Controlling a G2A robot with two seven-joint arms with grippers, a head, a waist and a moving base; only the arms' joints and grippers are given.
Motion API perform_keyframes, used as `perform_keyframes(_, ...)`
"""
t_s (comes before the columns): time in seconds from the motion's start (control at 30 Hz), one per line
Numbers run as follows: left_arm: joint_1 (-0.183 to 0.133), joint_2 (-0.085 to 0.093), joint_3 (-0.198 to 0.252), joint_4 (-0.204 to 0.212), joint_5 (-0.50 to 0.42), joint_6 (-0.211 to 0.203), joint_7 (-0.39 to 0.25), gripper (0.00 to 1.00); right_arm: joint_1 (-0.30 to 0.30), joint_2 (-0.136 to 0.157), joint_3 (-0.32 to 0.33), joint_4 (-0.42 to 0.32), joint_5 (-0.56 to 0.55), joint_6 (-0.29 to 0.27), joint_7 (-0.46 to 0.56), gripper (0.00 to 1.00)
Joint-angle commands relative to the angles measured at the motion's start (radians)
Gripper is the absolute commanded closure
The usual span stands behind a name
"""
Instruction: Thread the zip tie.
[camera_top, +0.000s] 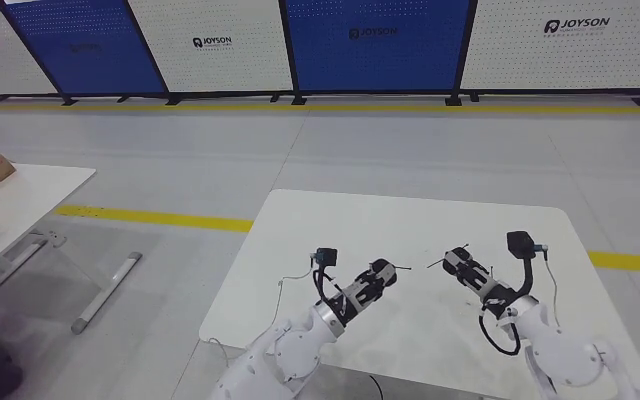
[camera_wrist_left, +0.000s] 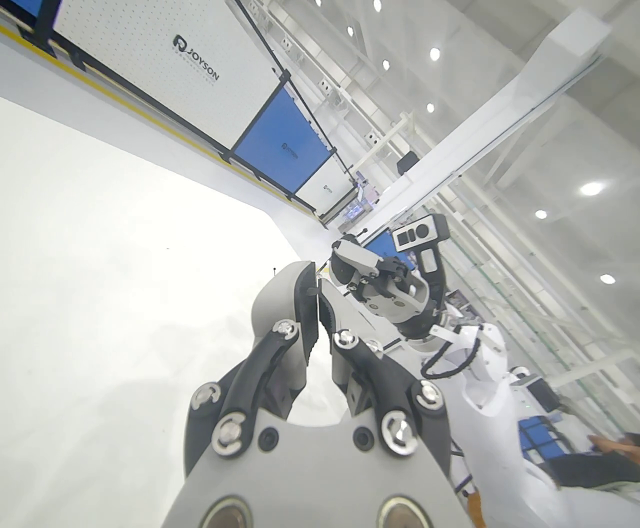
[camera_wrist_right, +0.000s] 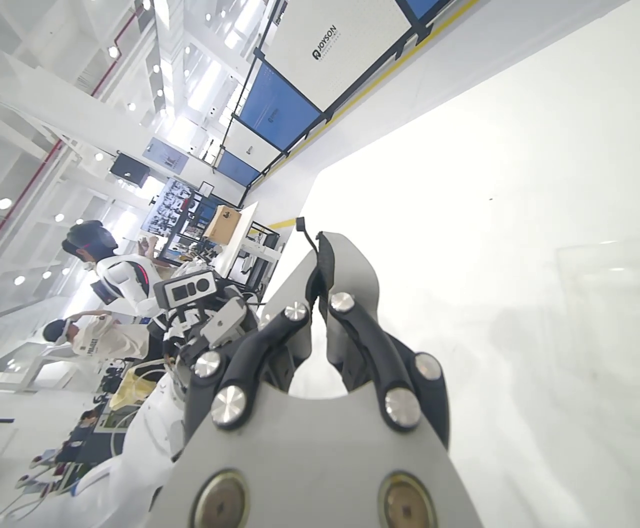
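Both arms hang over the white table (camera_top: 400, 215), their tips facing each other a short gap apart. My left gripper (camera_top: 388, 268) (camera_wrist_left: 316, 282) is shut, and a thin black end of the zip tie (camera_top: 404, 268) sticks out of it toward the other arm. My right gripper (camera_top: 452, 258) (camera_wrist_right: 319, 247) is shut on the zip tie's other end (camera_top: 436, 264). Its small square head (camera_wrist_right: 300, 223) pokes out past the fingertips. The left wrist view has the right gripper (camera_wrist_left: 350, 255) just beyond my left fingertips. The tie's middle part is hidden.
A second white table (camera_top: 40, 190) stands off to the left across the floor. Blue and white partition panels (camera_top: 380, 45) line the back, and a yellow floor stripe (camera_top: 150, 215) runs past the table's far left corner.
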Motion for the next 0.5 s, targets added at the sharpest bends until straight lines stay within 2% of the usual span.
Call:
perform_keyframes(0.0,-0.005,0.006,-0.026,0.008,-0.061,-0.025,-0.060,1.00,0.000,0.000,0.000,0.000,0.000,0.000,0.000,1.00)
perform_keyframes(0.07,-0.012,0.008,-0.036,0.019,-0.074,-0.022,-0.076,1.00,0.000,0.000,0.000,0.000,0.000,0.000,0.000,1.00)
perform_keyframes(0.13,-0.023,0.008,-0.037,0.034,-0.063,0.001,-0.065,1.00,0.000,0.000,0.000,0.000,0.000,0.000,0.000,1.00)
perform_keyframes(0.33,-0.023,0.008,-0.037,0.034,-0.063,0.001,-0.065,1.00,0.000,0.000,0.000,0.000,0.000,0.000,0.000,1.00)
perform_keyframes(0.47,-0.023,0.008,-0.037,0.034,-0.063,0.001,-0.065,1.00,-0.011,-0.003,-0.007,-0.013,0.024,-0.023,-0.018,1.00)
